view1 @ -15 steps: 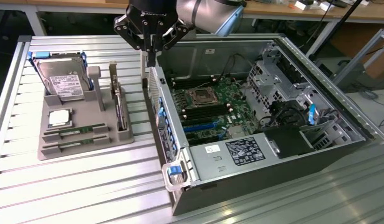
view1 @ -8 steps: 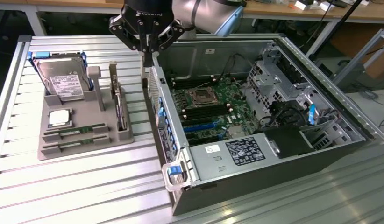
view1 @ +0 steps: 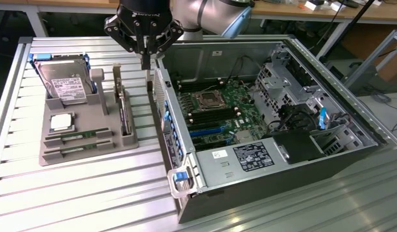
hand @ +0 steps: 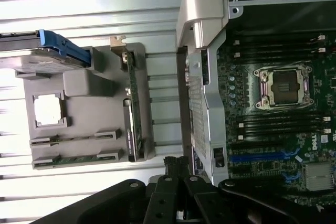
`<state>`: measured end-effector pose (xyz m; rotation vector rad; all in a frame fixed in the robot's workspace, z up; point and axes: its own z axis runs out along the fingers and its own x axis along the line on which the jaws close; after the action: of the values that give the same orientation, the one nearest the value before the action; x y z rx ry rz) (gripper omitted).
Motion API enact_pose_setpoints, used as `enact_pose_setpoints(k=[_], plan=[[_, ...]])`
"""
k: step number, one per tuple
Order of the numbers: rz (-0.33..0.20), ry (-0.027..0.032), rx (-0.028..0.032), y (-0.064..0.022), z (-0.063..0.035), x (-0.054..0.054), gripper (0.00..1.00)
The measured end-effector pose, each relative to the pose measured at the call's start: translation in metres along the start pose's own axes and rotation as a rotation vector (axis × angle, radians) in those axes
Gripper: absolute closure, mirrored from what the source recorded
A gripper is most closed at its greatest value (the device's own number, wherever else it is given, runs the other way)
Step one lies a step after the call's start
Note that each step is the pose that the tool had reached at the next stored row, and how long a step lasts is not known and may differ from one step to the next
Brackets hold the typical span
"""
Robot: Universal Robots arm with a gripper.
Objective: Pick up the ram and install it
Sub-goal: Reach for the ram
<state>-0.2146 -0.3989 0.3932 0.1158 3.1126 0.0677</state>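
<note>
Hovering over the strip of table (view1: 89,193) between the tray (view1: 89,108) and the open computer case (view1: 192,55), your gripper (view1: 146,64) has its fingers pressed together, with nothing seen between them. The ram (view1: 79,146) lies in a slot at the tray's end farthest from the hard drive (view1: 66,82), just past the processor (view1: 61,122), well apart from the gripper.

A: How is the arm (view1: 210,10) finished?
B: Rounded silver-grey joint housing, pale blue end cap.
A: And the gripper (view1: 147,58)?
B: Matte black body, exposed bar linkages with pivot pins, two slim black fingers (hand: 169,164).
</note>
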Motion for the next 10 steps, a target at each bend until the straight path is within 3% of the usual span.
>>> enact_pose_setpoints(k=[10], plan=[[0.000,0.0001,0.0001,-0.0006,-0.0003,0.0083,0.90]])
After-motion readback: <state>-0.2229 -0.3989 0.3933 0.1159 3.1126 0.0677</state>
